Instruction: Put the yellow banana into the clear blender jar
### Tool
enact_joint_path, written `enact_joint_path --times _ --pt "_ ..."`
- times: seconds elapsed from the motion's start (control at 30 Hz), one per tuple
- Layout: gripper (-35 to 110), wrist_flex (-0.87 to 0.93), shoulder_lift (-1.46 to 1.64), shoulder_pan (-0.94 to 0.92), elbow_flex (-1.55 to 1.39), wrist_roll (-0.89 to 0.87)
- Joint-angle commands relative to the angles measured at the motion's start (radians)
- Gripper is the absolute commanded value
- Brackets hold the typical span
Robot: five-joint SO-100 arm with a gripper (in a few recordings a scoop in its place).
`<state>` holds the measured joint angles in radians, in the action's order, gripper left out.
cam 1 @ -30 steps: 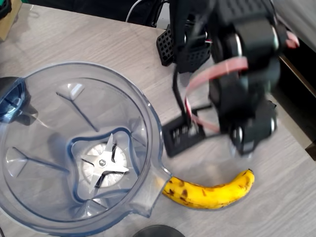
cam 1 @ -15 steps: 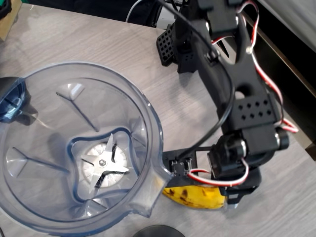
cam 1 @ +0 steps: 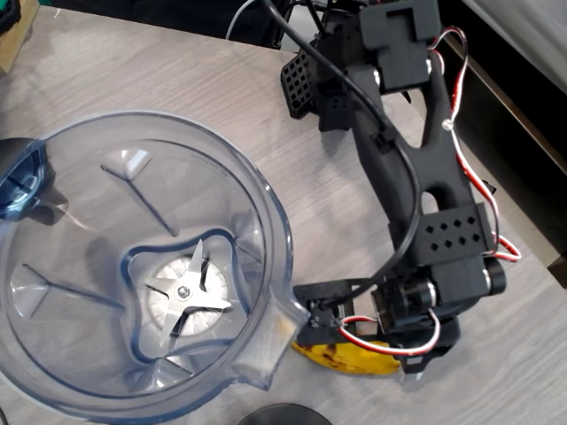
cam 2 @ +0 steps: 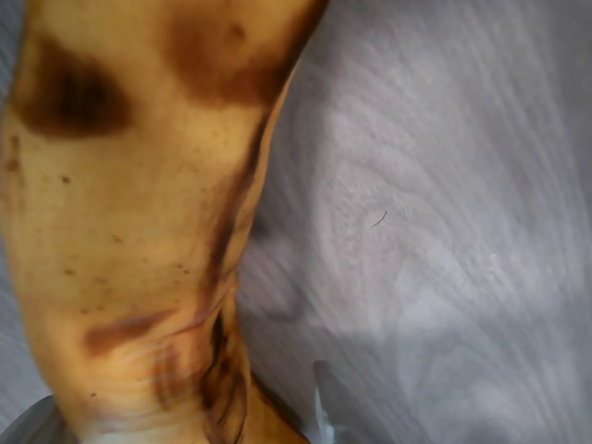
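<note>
Banana [cam 1: 341, 356] lies flat on the bench [cam 1: 177, 80], just beside the jar's [cam 1: 53, 372] pour spout, and most of it sits under my hand [cam 1: 403, 359] in the overhead view, with only a yellow, brown-spotted stretch showing below my wrist. My arm reaches across the bench from its base at the top of that view and bends down over the fruit. Through the wrist view the banana [cam 2: 129, 222] comes up very close and large, spotted peel on the left and bare wood grain of the bench [cam 2: 444, 213] on the right, so I judge that I am right down at it. My hand is partly open over the fruit. The jar stands upright on the left with nothing inside but its silver blade [cam 1: 184, 290]. As I read it, nothing of the task is finished: the banana is on the bench, not in the jar. What remains is to secure the grip, lift the fruit clear of the rim, carry it left over the opening and let it drop in.
</note>
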<state>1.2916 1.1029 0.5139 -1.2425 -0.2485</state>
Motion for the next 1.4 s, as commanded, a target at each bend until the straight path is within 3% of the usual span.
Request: enact_joint_path --times 0.0,0.37,0.7,0.8,1.37 --pt "30 -0.015 0.002 0.025 0.040 0.005" --pt "18 0.127 -0.137 0.051 0.259 0.005" --pt "14 0.367 -0.368 0.066 0.666 0.005" --pt "14 0.505 -0.506 0.075 0.946 0.003" --pt "16 0.508 -0.270 0.097 1.031 -0.012"
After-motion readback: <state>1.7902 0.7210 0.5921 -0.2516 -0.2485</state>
